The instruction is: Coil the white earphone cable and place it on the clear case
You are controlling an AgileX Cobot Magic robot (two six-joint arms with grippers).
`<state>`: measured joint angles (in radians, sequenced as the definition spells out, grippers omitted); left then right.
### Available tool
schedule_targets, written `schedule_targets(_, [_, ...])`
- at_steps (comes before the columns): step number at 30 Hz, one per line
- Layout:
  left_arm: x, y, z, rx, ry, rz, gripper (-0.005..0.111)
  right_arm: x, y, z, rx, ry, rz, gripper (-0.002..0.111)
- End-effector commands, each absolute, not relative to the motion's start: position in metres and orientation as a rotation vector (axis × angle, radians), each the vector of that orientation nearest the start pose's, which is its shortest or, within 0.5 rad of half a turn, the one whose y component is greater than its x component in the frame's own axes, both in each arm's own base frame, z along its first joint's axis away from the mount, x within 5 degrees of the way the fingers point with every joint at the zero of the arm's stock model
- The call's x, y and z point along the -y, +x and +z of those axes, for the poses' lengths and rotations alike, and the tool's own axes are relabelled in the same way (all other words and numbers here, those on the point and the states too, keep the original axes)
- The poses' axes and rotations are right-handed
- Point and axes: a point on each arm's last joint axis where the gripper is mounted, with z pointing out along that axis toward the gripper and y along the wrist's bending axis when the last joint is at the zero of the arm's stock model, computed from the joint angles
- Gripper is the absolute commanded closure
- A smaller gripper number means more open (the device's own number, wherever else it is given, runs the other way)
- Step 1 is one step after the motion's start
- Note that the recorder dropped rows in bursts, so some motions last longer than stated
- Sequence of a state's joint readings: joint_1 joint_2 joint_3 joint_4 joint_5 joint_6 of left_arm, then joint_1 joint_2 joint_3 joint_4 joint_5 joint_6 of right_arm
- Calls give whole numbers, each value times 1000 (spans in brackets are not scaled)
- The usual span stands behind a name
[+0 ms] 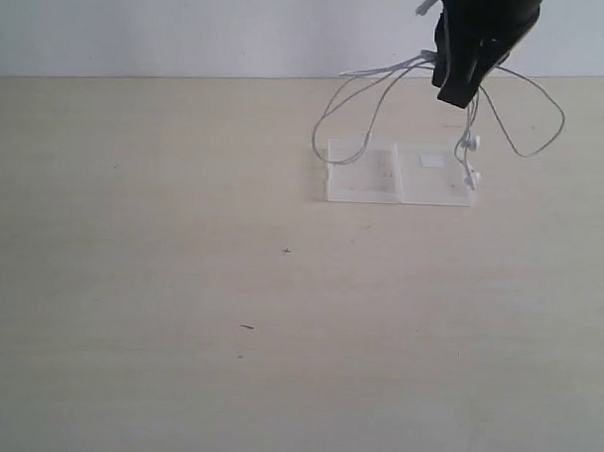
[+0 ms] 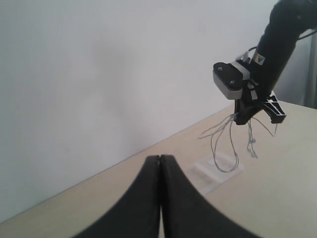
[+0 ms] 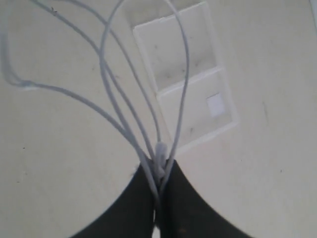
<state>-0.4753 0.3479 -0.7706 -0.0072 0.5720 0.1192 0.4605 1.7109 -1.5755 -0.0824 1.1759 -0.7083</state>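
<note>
Right claw (image 1: 454, 90) holds white earphone cable (image 3: 160, 151) aloft
Pinched tight on the bunched strands, it hangs just above the clear case (image 1: 364, 179); left claw (image 2: 160, 161) closed, empty.

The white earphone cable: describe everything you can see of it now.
The white earphone cable is a thin whitish-grey wire, gathered into several loose loops and pinched in the shut right gripper above the clear case. Loops splay to both sides; two small white earbuds dangle near the case's labelled half. Whether it touches the case cannot be told.
</note>
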Motion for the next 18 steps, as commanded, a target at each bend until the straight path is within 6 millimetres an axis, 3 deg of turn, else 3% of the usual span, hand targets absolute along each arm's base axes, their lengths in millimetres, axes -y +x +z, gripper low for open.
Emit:
schedule_targets(1, [17, 35, 384, -1623, 490, -261, 107, -158, 345, 323, -2243, -1648, -244, 108])
schedule_targets(8, [13, 30, 379, -1666, 505, -232, 107, -161, 382, 307, -2184, -1639, -324, 108])
schedule_targets(18, [9, 28, 378, -1666, 500, -198, 107, -133, 419, 281, -2172, -1578, -372, 108])
